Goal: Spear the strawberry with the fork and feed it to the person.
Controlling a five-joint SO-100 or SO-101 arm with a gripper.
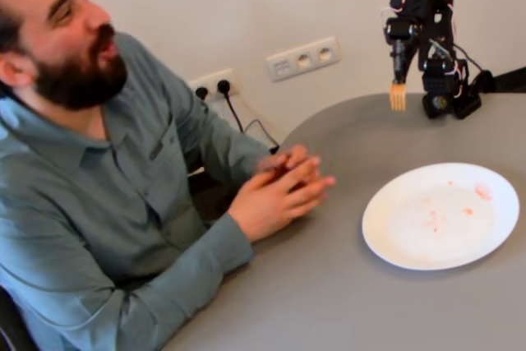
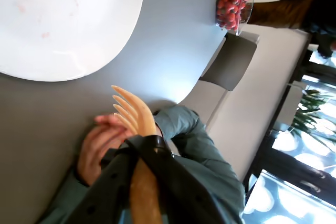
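Observation:
The fork (image 1: 398, 96) hangs prongs down from the black arm at the back right of the table, above the bare tabletop behind the white plate (image 1: 394, 236). My gripper (image 1: 401, 59) is shut on its tan handle. In the wrist view the fork (image 2: 134, 111) points toward the plate (image 2: 105, 51), its prongs bare, with the gripper (image 2: 142, 150) wrapped around the shaft. The plate carries only pink smears; the strawberry is out of view. The person (image 1: 99, 203) sits at the left with clasped hands (image 1: 283, 191) resting on the table, looking right.
The round grey table (image 1: 329, 302) has its edge near the person. A clear box of red berries (image 2: 235, 3) stands at the table's far edge in the wrist view. Wall sockets (image 1: 302, 57) and a black cable are behind.

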